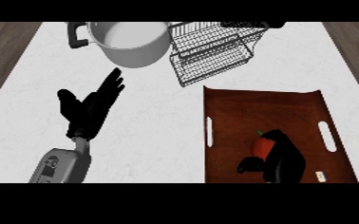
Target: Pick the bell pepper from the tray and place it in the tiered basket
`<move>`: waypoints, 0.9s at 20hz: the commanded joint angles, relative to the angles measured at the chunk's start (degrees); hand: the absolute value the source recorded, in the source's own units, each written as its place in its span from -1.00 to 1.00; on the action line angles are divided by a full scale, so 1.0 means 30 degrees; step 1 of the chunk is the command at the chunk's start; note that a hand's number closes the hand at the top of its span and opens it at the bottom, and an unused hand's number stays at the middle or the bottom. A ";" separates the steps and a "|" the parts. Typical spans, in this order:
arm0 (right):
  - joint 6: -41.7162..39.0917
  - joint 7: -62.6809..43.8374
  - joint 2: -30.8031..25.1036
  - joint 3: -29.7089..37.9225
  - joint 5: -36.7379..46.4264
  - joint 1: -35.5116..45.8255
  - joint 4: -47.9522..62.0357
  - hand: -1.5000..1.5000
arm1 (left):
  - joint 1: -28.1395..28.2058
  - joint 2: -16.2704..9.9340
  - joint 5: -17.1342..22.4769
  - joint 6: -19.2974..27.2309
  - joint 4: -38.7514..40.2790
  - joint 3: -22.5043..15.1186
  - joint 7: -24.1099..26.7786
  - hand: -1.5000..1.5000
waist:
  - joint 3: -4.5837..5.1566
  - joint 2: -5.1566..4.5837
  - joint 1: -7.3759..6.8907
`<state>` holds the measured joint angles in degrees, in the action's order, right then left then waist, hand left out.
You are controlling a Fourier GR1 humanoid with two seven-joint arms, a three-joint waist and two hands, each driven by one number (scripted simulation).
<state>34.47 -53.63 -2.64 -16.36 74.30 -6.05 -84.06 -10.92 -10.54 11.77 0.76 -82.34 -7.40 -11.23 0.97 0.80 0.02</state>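
A red bell pepper point(263, 145) lies on the brown tray point(280, 107) at the lower right of the head view. My right hand point(286, 160) sits over the pepper from the near side, its fingers bent along the pepper's right and hiding part of it; the thumb sticks out to the left. Whether the fingers close round the pepper is unclear. The wire tiered basket point(210, 52) stands at the back, just beyond the tray's far edge. My left hand point(88, 107) rests open at the left over the white counter, fingers pointing away.
A grey pot point(129, 42) with a black handle stands at the back, left of the basket and touching it. The tray has raised sides with white handle slots point(326, 135). Wooden floor shows past both counter ends.
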 commanded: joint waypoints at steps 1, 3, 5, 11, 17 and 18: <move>-0.2821 0.3921 -0.2875 -0.0961 -0.2840 0.1156 0.1137 1.00 | -0.0543 0.0190 -0.0072 -0.0111 0.0096 -0.0202 -0.0078 0.00 | -0.0365 -0.0420 -0.0505; -0.5316 0.5936 -0.4536 -0.2146 -0.3789 0.0961 0.0576 1.00 | -0.0378 0.0390 -0.0183 -0.0164 -0.0022 -0.0574 -0.0025 0.00 | -0.0359 -0.0487 -0.0945; -0.7135 0.7997 -0.5790 -0.2454 -0.5484 0.1420 0.0090 1.00 | -0.0832 0.0166 0.0096 -0.0316 0.0137 -0.0260 -0.0446 0.00 | -0.0368 -0.0583 -0.1077; -1.1491 1.3651 -0.9409 0.1679 -1.3730 0.3121 -0.2879 1.00 | -0.0411 -0.0088 0.0053 0.0013 -0.0452 0.0102 -0.0838 0.00 | -0.0335 -0.0226 -0.0059; -1.5043 1.3987 -1.1822 0.6478 -1.9482 0.3414 -0.6773 1.00 | 0.0268 -0.0036 -0.0001 0.0276 -0.0465 0.0551 -0.0357 0.00 | -0.0301 -0.0122 0.0448; -1.4680 1.4074 -1.1556 0.6905 -1.9542 0.4244 -0.6565 1.00 | -0.0729 -0.0397 0.0293 -0.0175 0.0382 0.1107 -0.0451 0.00 | -0.0307 -0.0214 0.0352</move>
<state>-5.24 -13.28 -34.05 -2.69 23.89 4.14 -98.98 -11.39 -10.81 11.73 0.99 -83.41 -6.40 -12.96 0.05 0.24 0.51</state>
